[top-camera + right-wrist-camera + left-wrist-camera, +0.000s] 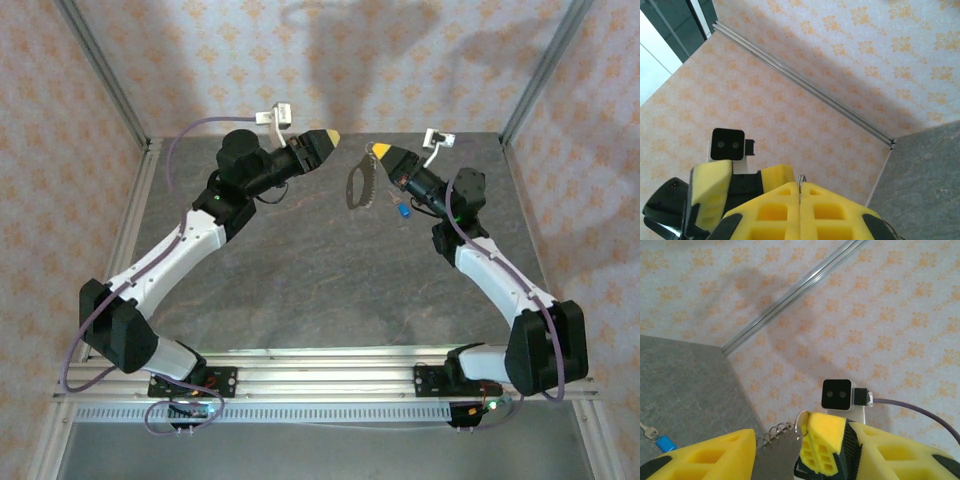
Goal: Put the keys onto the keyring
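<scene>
Bright, even light is filling the scene, throwing soft grey shadows onto the patterned wall (330, 40). Close yellow jaws are blurring slightly in both wrist views.

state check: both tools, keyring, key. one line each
left tool: open, gripping nothing, tips by the keyring
right tool: shut on the keyring
keyring: lifted off the table, hanging from the right tool
key: lying on the table, not on the keyring
</scene>
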`<state>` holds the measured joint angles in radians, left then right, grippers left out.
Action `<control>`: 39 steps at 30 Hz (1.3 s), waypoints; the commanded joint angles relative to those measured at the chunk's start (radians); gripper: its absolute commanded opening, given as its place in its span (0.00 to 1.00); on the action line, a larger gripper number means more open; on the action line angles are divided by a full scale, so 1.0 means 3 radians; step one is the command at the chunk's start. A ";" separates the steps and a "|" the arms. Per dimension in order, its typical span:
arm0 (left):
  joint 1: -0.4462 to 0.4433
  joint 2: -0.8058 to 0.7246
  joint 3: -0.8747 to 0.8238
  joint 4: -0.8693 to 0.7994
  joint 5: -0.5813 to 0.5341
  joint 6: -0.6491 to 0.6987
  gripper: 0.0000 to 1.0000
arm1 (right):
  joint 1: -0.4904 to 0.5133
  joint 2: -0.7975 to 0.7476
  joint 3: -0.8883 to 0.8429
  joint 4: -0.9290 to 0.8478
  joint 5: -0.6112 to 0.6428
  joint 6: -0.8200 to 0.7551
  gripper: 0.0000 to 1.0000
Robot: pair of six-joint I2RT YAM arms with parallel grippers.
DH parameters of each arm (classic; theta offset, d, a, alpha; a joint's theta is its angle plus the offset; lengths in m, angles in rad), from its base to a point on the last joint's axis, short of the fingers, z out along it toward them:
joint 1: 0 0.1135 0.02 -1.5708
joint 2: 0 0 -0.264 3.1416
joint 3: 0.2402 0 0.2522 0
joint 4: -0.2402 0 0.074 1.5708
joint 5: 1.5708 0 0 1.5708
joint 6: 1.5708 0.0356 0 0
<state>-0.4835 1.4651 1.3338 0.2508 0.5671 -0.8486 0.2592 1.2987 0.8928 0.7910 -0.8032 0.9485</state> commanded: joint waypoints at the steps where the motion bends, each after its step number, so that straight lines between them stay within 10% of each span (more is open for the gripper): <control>1: 0.0001 0.0134 0.0088 0.0136 0.0051 -0.0093 0.49 | 0.0015 0.0048 0.0197 0.0408 0.0049 0.0172 0.00; 39: -0.0083 0.0793 0.0411 0.0888 0.0480 -0.0301 0.41 | 0.0101 0.0380 0.0189 0.0851 -0.0070 0.0469 0.00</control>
<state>-0.4984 1.6978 1.4200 0.4843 0.6777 -0.9451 0.2855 1.4391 0.9295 0.9844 -0.8047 1.0996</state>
